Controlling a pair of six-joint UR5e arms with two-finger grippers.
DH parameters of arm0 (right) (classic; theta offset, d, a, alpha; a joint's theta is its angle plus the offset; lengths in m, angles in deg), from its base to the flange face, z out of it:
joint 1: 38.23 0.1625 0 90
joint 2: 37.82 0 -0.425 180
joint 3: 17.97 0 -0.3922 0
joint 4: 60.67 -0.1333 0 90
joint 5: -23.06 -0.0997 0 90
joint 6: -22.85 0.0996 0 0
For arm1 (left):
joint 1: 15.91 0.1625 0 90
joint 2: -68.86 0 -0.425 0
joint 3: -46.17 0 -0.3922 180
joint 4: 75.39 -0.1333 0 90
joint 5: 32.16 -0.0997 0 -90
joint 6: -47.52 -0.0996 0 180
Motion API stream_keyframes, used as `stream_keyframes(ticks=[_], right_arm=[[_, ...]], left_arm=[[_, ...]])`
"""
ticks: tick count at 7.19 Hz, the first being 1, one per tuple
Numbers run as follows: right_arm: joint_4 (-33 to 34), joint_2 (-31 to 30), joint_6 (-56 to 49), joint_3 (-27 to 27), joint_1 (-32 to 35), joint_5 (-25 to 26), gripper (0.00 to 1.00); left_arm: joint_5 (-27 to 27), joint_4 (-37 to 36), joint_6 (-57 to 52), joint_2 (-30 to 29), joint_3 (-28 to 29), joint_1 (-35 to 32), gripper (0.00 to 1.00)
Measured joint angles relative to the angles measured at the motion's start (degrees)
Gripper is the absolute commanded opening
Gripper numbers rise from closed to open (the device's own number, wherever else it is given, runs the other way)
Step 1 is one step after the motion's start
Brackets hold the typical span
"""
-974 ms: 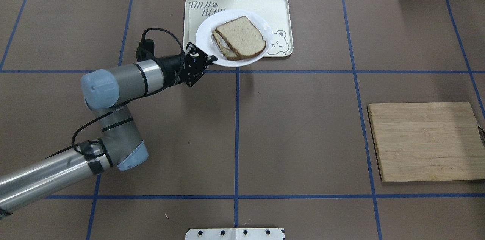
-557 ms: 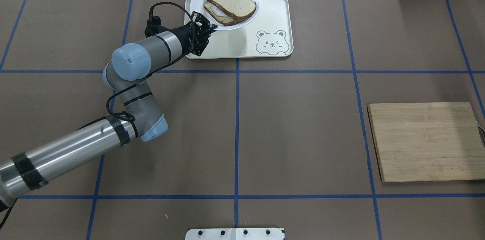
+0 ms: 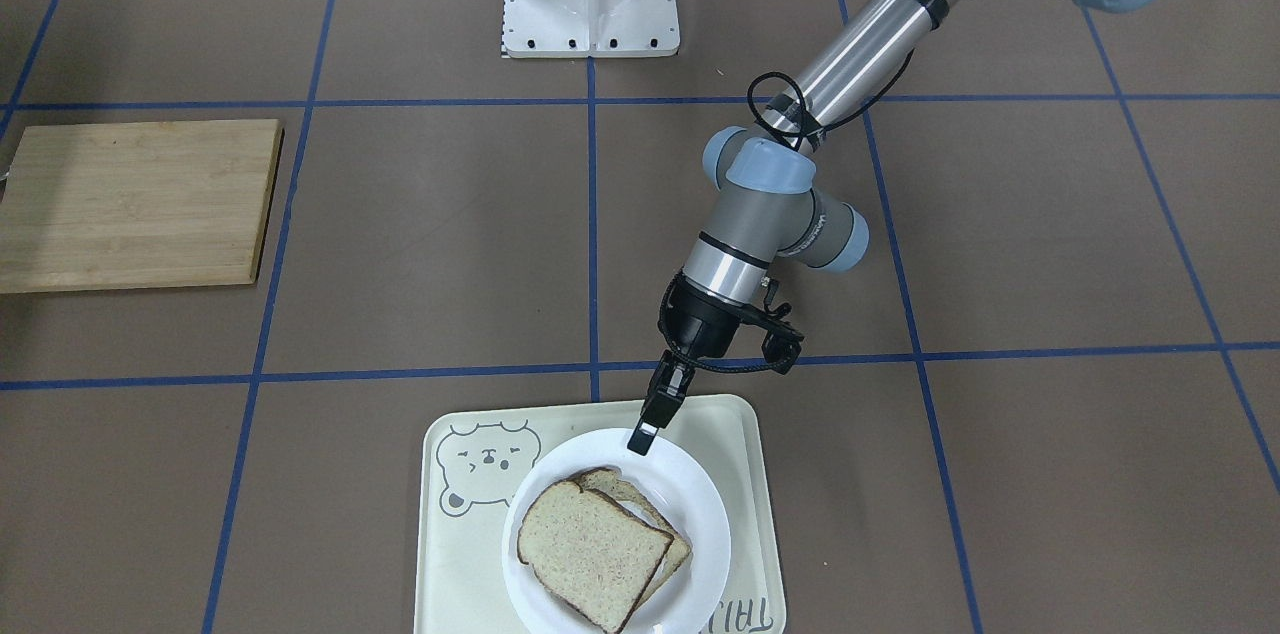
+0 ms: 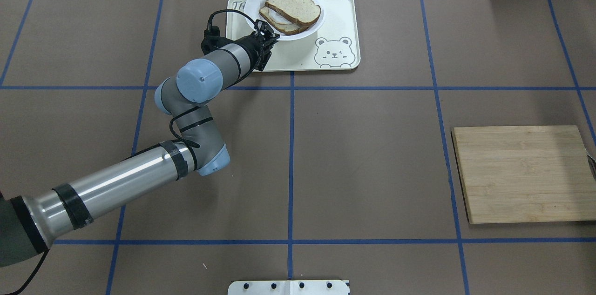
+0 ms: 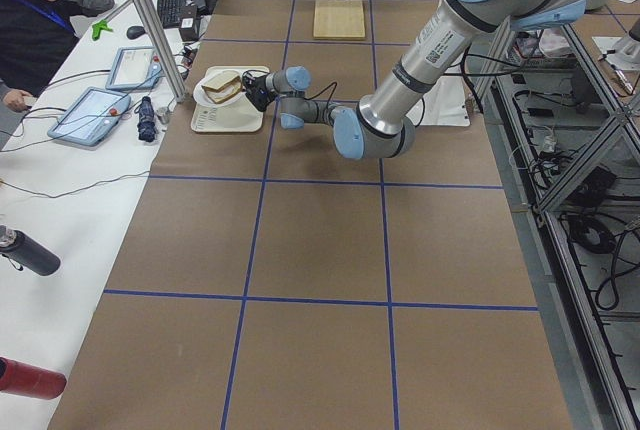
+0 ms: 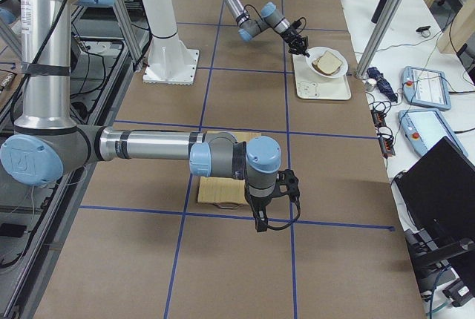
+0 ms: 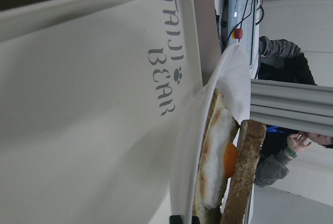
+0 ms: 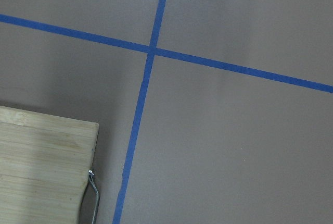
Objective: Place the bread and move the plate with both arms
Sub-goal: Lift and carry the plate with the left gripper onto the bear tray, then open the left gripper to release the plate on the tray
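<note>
Overhead and front-facing cameras look steeply down from opposite sides — both share the tray (image 4: pixel 340 20).

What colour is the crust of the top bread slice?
Dark brown, around the pale speckled top slice; clearest in the front-facing view.

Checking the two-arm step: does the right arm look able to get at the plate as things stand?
Probably yes, at a stretch. The right gripper hangs by the cutting board; nothing stands between it and the plate. The left gripper holds only the rim's robot-side edge, so the rest is free.
</note>
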Motion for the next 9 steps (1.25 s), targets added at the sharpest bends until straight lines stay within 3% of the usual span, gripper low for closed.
stream_keyframes(ticks=[2,4,6,9], right_arm=[[0.0,0.0,0.0,-0.01,-0.02,0.0,1.0],[0.0,0.0,0.0,-0.08,-0.03,-0.06,1.0],[0.0,0.0,0.0,-0.08,-0.03,-0.08,1.0],[0.0,0.0,-0.08,-0.09,-0.03,-0.07,1.0]], left_arm=[[-0.46,-0.21,-0.21,-0.11,0.16,1.3,0.98],[-0.1,-0.36,-2.55,0.81,-2.37,1.69,0.98],[4.32,-1.6,-6.45,6.23,-12.94,1.15,0.98],[15.66,-10.64,-17.25,16.01,-31.98,0.23,0.98]])
